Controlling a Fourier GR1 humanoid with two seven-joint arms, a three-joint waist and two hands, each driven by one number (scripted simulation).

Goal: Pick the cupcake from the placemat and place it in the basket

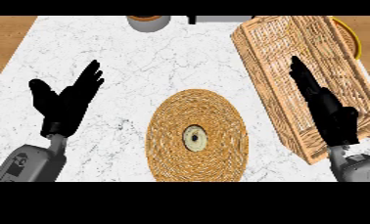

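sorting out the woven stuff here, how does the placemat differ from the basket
The placemat is round and lies flat; the basket is rectangular with raised walls. The placemat carries the cupcake at its middle; the basket has the right hand over it. The placemat looks darker golden, the basket paler. Both are woven.

The white counter top (166, 61) looks like smooth marble, threaded with fine grey veins, with bare brown wood grain at its far corners. The round tan placemat (197, 135) is coiled woven fibre, rough and ridged in rings. The small pale round cupcake (195, 138) on it looks matt. The rectangular light-brown basket (278, 56) is open wicker weave, coarse and matt. Both black hands, left (66, 103) and right (329, 110), look matt, on smooth grey forearms.
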